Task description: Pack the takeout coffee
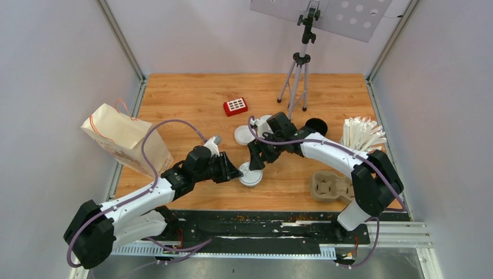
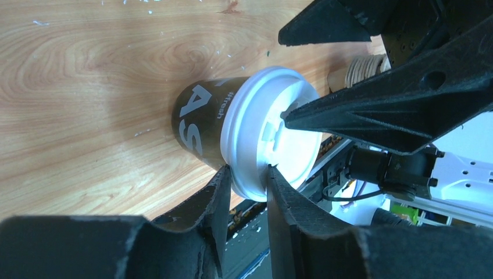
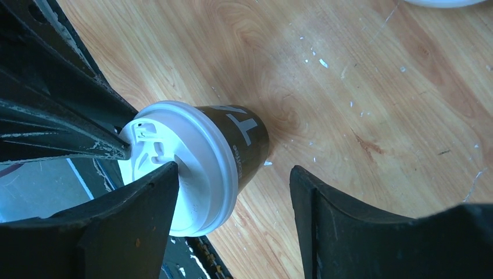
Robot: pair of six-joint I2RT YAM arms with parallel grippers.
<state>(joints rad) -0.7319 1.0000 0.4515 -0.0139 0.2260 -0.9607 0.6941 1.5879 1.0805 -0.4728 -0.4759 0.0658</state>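
Midway along the bench's near edge the coffee cup (image 1: 251, 174) stands, its lid rim pinched by the left gripper (image 2: 247, 177), the right gripper (image 3: 235, 168) wide and empty; lidding looks done, calling next for a level carry to the cup tray (image 1: 330, 186).

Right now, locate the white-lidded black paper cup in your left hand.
Top view: the white-lidded black paper cup stands front-centre on the wooden table, left hand pinching its lid rim, open right hand at its far side.
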